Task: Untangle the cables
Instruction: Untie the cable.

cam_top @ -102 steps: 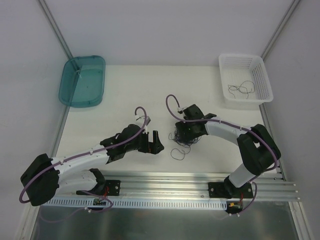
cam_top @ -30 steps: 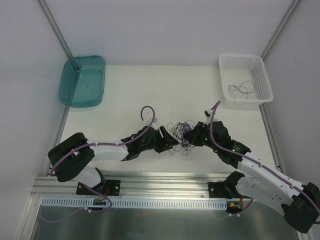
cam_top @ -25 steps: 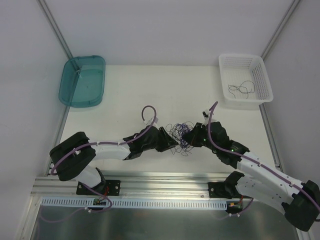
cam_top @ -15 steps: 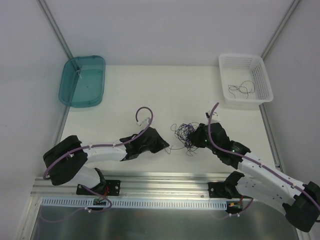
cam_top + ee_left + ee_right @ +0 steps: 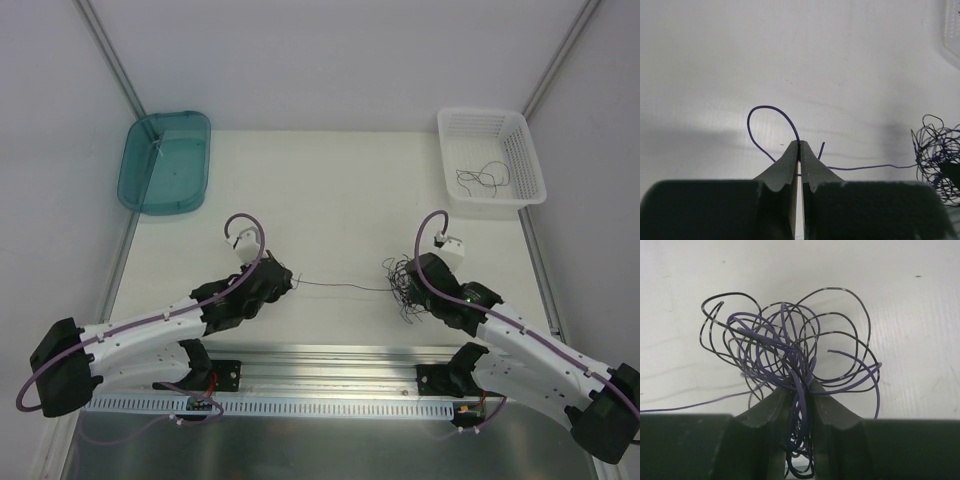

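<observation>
Cables [image 5: 790, 347], hair-thin purple and black loops, bunch at the right of the tabletop [image 5: 340, 190], pinched between the narrowly parted jaws of the right tool [image 5: 800, 388]. One strand [image 5: 340, 287] runs straight leftward to the left tool [image 5: 800, 146], clamped tight on it.

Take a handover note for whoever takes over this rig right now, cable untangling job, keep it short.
Left pincer: shut on a single strand, which runs taut to the bundle.
Right pincer: closed on the bundle, many loops between its jaws.
Done: a few loose strands lie in the white basket.
Left: free this strand, then the rest of the bundle.
</observation>
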